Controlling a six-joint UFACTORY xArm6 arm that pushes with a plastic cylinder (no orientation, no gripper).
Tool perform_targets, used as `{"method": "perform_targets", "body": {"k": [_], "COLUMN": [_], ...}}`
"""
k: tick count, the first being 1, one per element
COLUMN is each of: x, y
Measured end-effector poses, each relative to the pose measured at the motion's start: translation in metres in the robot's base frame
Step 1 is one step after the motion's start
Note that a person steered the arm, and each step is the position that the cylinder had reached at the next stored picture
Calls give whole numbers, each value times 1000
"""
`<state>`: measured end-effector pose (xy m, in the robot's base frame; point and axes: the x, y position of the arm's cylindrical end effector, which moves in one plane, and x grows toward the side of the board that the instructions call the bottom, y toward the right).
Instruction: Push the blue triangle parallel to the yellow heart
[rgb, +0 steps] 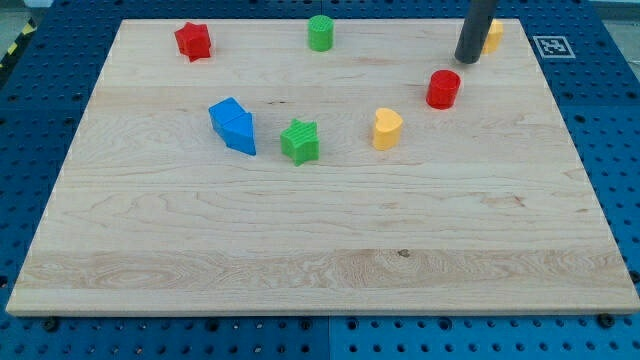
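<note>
The blue triangle lies left of the board's middle, touching a blue cube at its upper left. The yellow heart stands right of centre, at about the same height in the view as the triangle. A green star sits between the two. My tip is at the view's top right, far from the blue triangle, just above and right of a red cylinder.
A red star sits at the top left, a green cylinder at the top middle. A yellow block is partly hidden behind the rod at the top right. The wooden board lies on a blue pegboard table.
</note>
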<state>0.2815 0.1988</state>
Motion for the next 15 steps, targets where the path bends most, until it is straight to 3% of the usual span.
{"method": "perform_targets", "body": {"k": [2,5,7,11,13,15], "x": [64,93,139,152,154,167], "y": [0,0,-9,-103,-191,-241]}}
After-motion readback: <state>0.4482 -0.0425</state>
